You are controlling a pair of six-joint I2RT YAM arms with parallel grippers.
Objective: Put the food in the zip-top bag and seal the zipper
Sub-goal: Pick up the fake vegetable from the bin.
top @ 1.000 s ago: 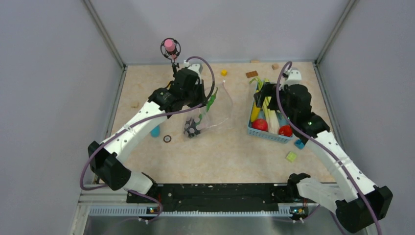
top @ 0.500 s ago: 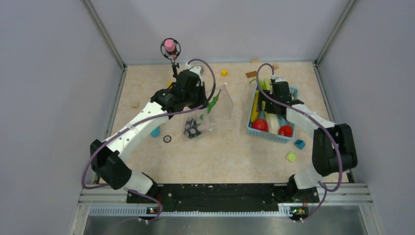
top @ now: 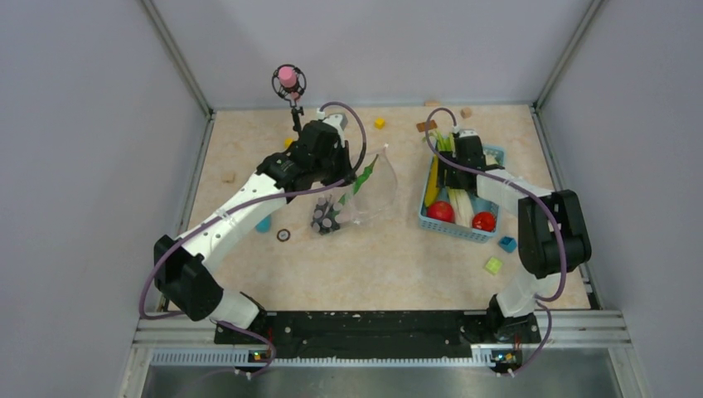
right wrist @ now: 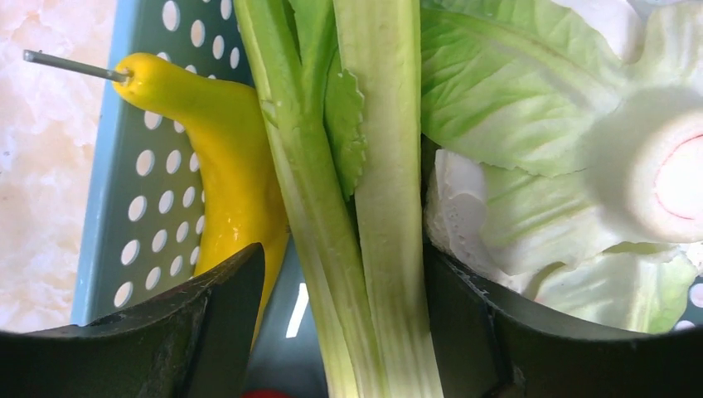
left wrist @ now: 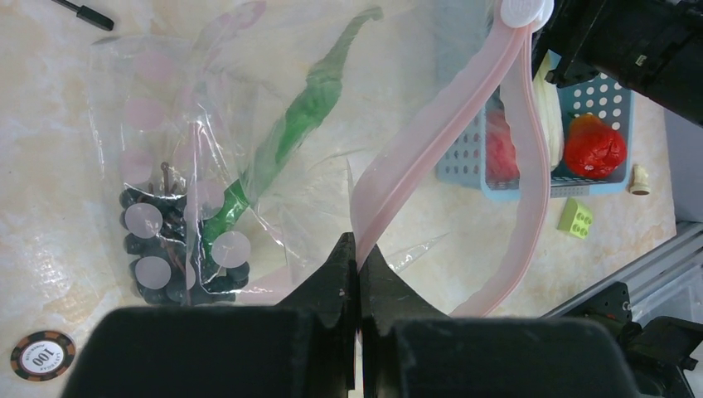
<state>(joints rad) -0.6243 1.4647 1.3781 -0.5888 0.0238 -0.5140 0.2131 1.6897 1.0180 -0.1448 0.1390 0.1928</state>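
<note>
**A:** Where is the zip-top bag [left wrist: 249, 124]?

**B:** It lies on the table, left of centre, with the grape bunch [left wrist: 166, 249] and the green pod [left wrist: 307, 108] inside. The left gripper [left wrist: 358, 249] is pinched tight on one lip of the zipper [left wrist: 431, 141] and lifts it, so the pink strip loops up and the mouth gapes toward the basket [top: 452, 225].

**A:** And the right gripper [right wrist: 348, 290]?

**B:** It is down in the basket, jaws spread and straddling the leafy green stalks [right wrist: 373, 166]. It grips nothing yet. The banana [right wrist: 224, 182] lies just beside the stalks on one side, the cauliflower [right wrist: 514, 124] on the other.

**A:** So which step is this?

**B:** Loading, I judge: the third item is about to be picked, and the red fruits [top: 441, 211] wait in the basket. Next the jaws should close on the stalks alone, lift them out of the basket, and carry them across to the held-open mouth. Sealing comes last.
</note>
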